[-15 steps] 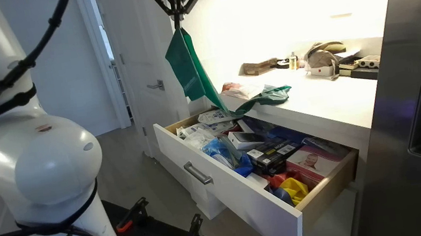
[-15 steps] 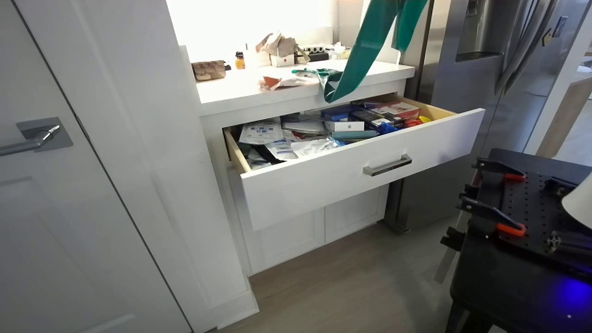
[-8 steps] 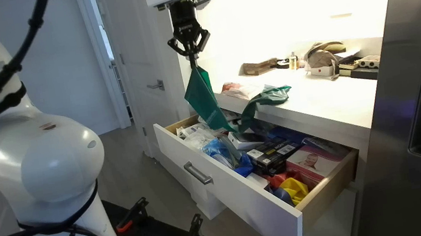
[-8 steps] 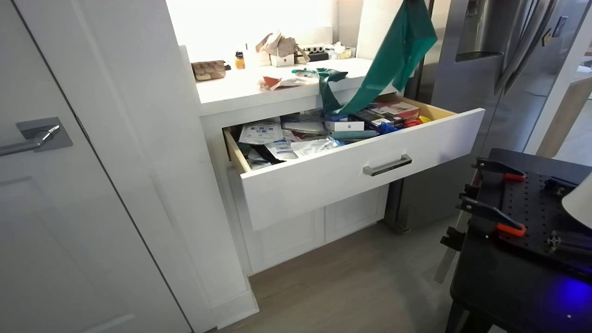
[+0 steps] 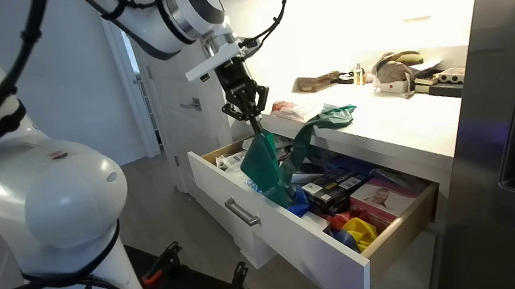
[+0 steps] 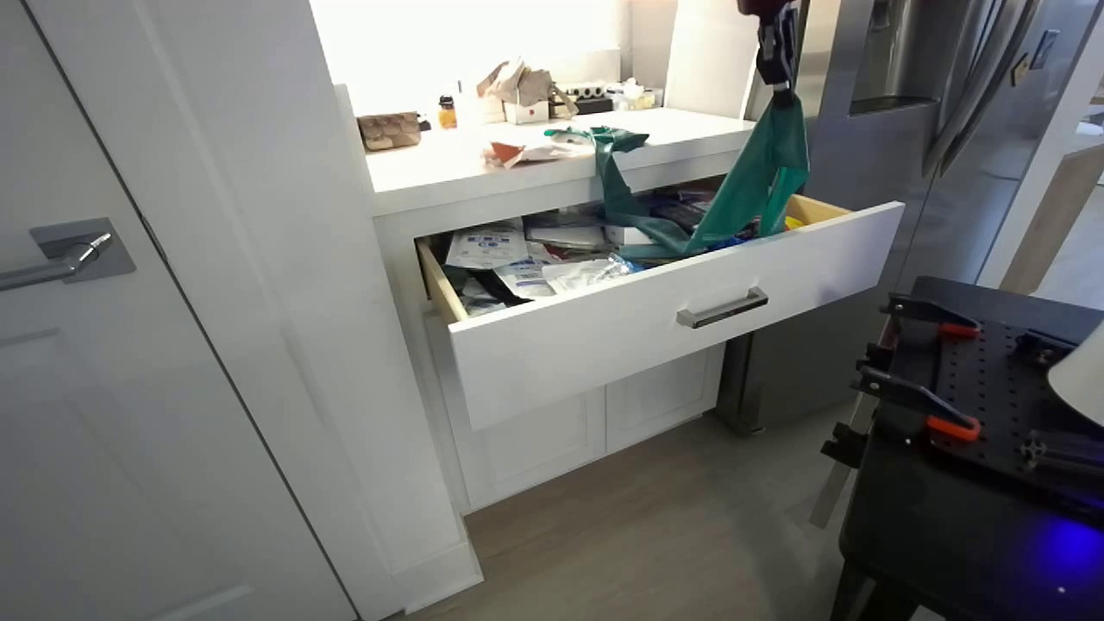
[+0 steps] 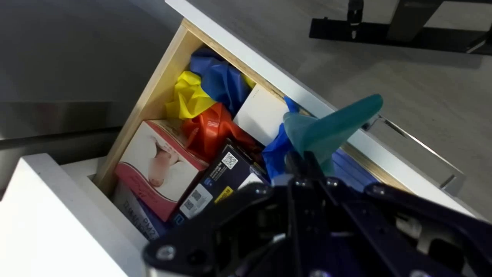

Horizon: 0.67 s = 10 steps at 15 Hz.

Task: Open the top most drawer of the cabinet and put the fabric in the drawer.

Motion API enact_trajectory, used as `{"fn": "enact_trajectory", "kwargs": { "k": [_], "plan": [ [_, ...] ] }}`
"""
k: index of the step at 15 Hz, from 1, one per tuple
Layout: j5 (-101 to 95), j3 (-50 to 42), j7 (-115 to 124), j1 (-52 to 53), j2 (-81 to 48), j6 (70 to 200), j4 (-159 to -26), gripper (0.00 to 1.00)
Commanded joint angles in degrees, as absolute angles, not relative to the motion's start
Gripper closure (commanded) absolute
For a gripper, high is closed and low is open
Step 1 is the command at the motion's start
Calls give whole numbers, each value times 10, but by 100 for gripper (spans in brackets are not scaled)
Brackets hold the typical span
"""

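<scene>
One green fabric (image 5: 263, 169) hangs pinched in my gripper (image 5: 255, 125), over the open drawer (image 5: 302, 245).
Its length dips into the drawer, then climbs to a tail on the far counter (image 5: 396, 127), right of my gripper in an exterior view; against the earlier frame I am lower, the sag nearer the drawer front.

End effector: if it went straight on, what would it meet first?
Past the green fabric the end effector grips, probably something in the drawer, perhaps the crumpled blue item near its front; depth is unclear.
</scene>
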State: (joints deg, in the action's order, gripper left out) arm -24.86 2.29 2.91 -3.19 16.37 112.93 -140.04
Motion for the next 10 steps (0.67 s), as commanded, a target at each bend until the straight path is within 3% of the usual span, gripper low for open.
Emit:
{"fn": "enact_trajectory", "kwargs": {
  "k": [1,4,5,7,10],
  "plan": [
    [-318,22,103,-45,177,1183,-1448,100],
    [-371,18,153,-56,169,1201,-1460,100],
    [-377,16,162,-57,166,1200,-1462,74],
    [-384,12,174,-57,163,1195,-1463,66],
    [-387,6,175,-60,159,1197,-1452,43]
  ]
}}
